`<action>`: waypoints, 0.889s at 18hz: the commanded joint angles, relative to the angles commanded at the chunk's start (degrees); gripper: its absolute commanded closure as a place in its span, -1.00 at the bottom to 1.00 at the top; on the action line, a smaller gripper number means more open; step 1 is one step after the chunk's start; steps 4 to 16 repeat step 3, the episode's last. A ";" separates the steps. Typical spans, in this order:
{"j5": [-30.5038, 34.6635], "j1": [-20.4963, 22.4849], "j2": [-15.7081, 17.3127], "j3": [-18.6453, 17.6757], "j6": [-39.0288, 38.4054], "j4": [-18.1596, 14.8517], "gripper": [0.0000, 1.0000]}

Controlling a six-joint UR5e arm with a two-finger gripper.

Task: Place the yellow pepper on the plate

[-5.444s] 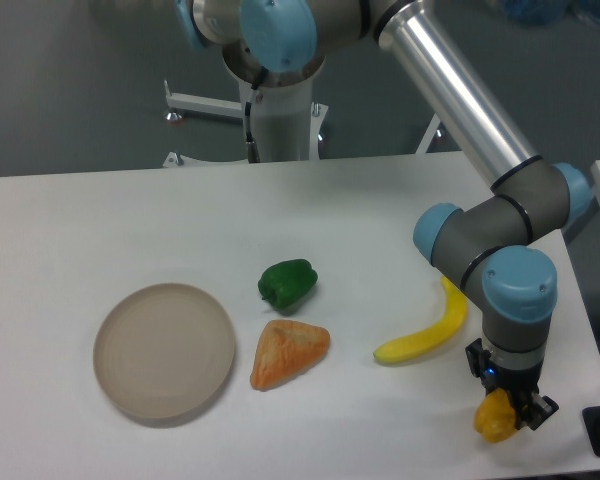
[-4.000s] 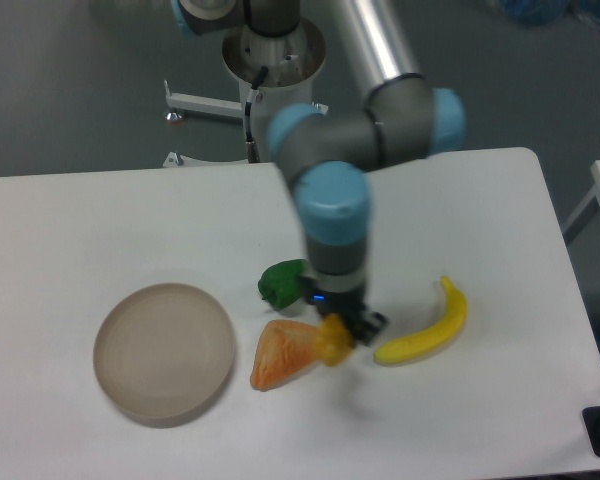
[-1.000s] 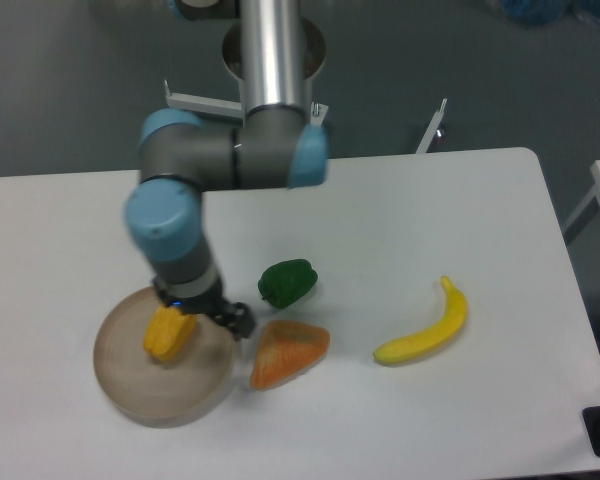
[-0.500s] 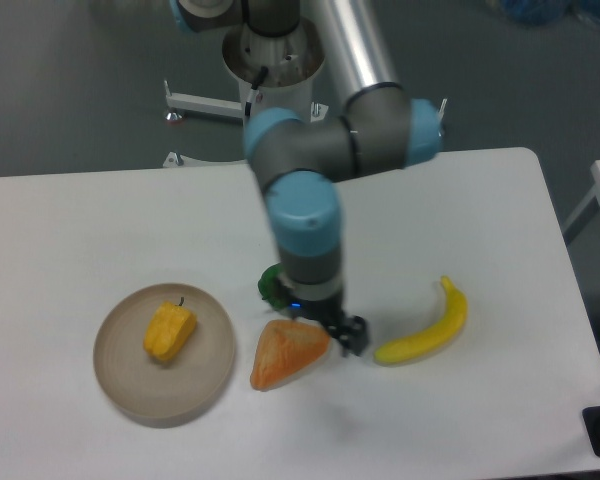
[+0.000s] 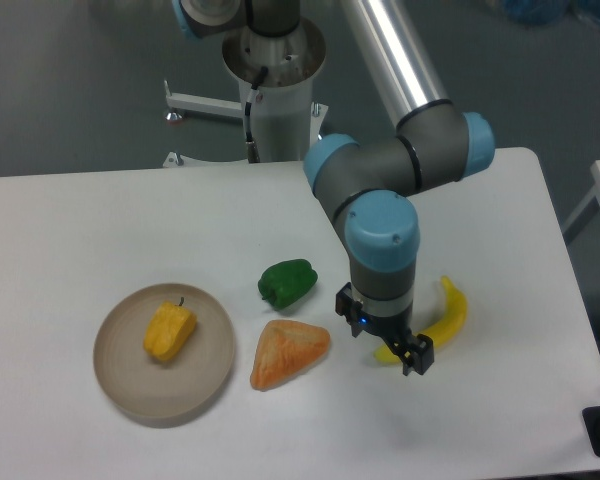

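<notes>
The yellow pepper lies inside the plate near the white surface's front-left edge. The hand hangs over the banana at right — spread or pressed together, I cannot tell — holding nothing visible.

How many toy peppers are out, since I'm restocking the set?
2. The small yellow-orange lumpy pepper lies on the round beige plate; the green pepper sits on the white table right of it. None looks hidden.
</notes>
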 joint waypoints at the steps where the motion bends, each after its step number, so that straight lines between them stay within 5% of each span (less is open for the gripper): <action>1: 0.00 0.09 0.00 0.09 -0.09 0.18 -1.00; 16: 0.00 0.09 -0.09 0.09 0.00 0.27 -1.00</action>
